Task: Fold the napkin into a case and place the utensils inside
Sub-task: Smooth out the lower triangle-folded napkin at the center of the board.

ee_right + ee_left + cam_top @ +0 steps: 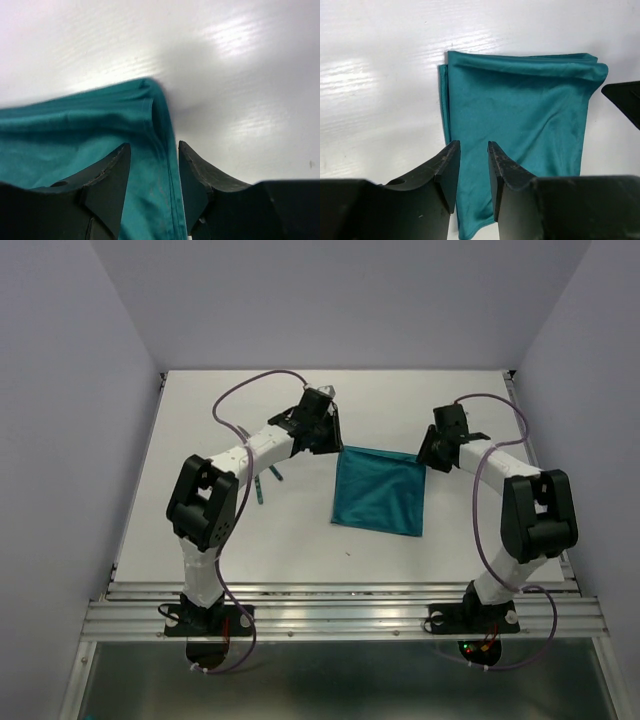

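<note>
One folded napkin [378, 490] lay mid-table. The left gripper [474, 145] and right gripper [154, 146] hung narrowly parted, empty, over its two far corners. At the left, two handles of the utensils [263, 485] showed.

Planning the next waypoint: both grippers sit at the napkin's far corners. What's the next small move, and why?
Probably lower both grippers to the far corners and close them. The left gripper and right gripper are open over the napkin, which lies flat, folded but not yet narrow; they likely need to regrip for another fold.

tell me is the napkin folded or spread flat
Folded: the napkin shows stacked layers along its left edge in the left wrist view.
</note>
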You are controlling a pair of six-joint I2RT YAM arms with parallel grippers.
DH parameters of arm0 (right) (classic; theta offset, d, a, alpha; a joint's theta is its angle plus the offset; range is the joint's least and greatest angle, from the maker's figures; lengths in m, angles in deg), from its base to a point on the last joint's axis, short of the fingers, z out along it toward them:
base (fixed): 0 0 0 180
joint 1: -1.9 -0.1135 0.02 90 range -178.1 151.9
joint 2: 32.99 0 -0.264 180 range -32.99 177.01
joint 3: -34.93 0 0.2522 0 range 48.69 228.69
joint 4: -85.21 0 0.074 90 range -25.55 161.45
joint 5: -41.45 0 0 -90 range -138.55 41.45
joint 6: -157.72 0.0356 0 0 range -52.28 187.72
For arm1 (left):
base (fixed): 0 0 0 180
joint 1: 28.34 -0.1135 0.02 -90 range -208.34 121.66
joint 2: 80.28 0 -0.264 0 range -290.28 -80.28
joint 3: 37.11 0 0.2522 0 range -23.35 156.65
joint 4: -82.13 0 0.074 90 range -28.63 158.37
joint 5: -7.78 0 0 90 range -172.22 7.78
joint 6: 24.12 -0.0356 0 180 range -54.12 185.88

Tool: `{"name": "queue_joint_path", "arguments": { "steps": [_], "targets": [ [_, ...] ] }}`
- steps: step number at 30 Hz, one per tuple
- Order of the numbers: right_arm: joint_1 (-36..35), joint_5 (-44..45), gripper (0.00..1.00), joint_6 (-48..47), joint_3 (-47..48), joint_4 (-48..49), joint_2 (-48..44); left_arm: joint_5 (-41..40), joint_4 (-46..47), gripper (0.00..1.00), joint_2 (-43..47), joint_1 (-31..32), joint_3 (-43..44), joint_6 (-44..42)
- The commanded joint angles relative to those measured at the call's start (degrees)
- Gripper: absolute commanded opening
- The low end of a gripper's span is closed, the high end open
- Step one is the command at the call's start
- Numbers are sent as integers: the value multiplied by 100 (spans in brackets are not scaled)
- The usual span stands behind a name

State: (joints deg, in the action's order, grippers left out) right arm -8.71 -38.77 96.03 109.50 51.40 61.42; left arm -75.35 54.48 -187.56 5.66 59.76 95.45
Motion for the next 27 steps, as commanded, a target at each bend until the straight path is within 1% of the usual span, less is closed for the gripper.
{"name": "queue_joint_path", "arguments": {
  "steps": [1,6,10,13,14,15,18,19,22,23,25,27],
  "targets": [
    [226,-266,49,-309,641,212,524,69,-351,41,-345,81,573,-232],
    [340,-433,49,-458,1063,239,1052,16,-439,47,-749,72,969,-240],
    [402,-538,50,-529,1178,326,1387,-2,-466,50,-1162,37,1277,-267],
    [463,-644,48,-546,1196,397,1519,-19,-422,60,-1347,-16,1409,-275],
    [463,-722,47,-555,1178,414,1562,-19,-343,65,-1382,-25,1427,-275],
    [463,-741,47,-555,1161,441,1589,-19,-316,66,-1452,-42,1453,-275],
    [463,-811,41,-555,1108,511,1633,-37,-360,65,-1672,-113,1611,-258],
    [463,-846,37,-546,1090,546,1633,-37,-351,62,-1708,-130,1655,-258],
    [463,-890,29,-538,1020,608,1589,51,-325,56,-1831,-148,1682,-240],
    [463,-908,28,-529,1011,599,1589,86,-290,54,-1866,-148,1699,-223],
    [463,-934,22,-529,1011,608,1563,209,-237,52,-1945,-157,1726,-188],
    [463,-934,22,-529,1002,608,1554,271,-193,49,-1980,-165,1743,-126]
  ]
}}
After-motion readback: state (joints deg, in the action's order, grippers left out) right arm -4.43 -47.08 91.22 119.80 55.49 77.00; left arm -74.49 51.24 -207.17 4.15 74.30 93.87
